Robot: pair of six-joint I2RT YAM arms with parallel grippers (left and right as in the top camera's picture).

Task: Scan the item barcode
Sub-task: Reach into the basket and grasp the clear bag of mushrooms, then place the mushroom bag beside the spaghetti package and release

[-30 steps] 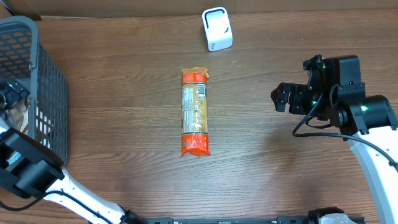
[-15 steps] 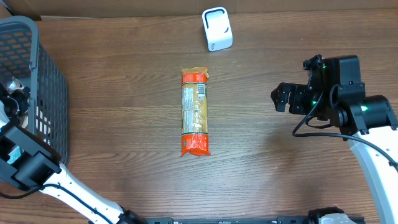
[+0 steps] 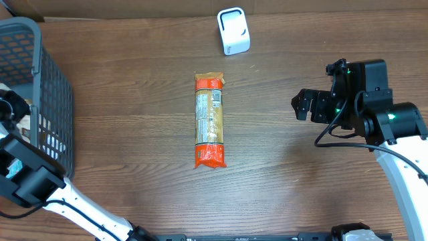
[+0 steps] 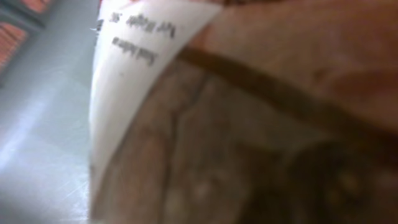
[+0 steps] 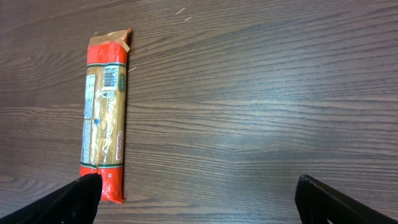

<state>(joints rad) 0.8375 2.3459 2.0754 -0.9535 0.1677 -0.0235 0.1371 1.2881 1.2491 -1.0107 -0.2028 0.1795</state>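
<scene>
Overhead: the pasta packet (image 3: 209,120) lies label-up on the surface (image 3: 134,167), the white scanner (image 3: 233,31) beyond its top end. My left end effector (image 3: 9,107) reaches into the mesh basket (image 3: 47,60) far left of the packet, probably for another item. Left wrist: a blurred brown package (image 4: 249,124) fills the lens; grip I cannot tell. Right wrist: right end effector (image 5: 198,185) hovers right of the packet, fingers spread, empty.

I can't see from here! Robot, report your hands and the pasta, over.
Right hand open, empty. Left hand down in basket, grip unclear. Pasta packet flat on table, untouched. Path to scanner clear.
</scene>
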